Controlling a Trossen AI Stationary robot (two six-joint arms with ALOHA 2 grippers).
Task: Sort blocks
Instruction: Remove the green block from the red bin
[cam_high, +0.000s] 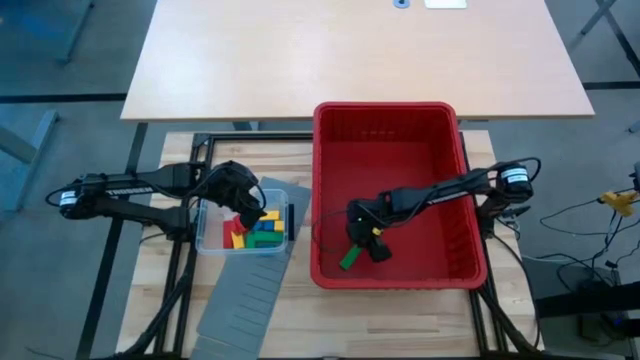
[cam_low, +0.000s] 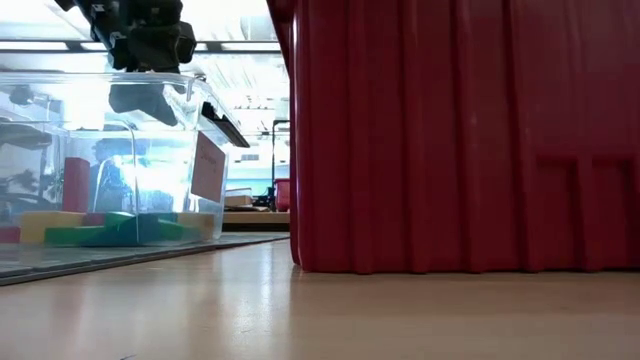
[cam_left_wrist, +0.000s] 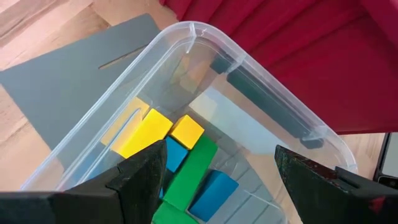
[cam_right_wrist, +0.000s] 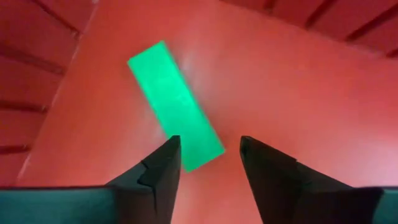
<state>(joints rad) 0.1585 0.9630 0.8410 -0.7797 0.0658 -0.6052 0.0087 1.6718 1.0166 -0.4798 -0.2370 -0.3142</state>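
- Risk: the right gripper (cam_right_wrist: 205, 165), low inside the red bin (cam_high: 455, 190), could nudge the green bar (cam_right_wrist: 176, 104) when it lifts, since one end lies just between its fingertips.
- Its jaws are spread, gripping nothing (the bar lies flat on the bin floor).
- Left gripper (cam_left_wrist: 214, 180) hangs spread and empty over the tub (cam_left_wrist: 273, 102) of blocks (cam_left_wrist: 158, 134).
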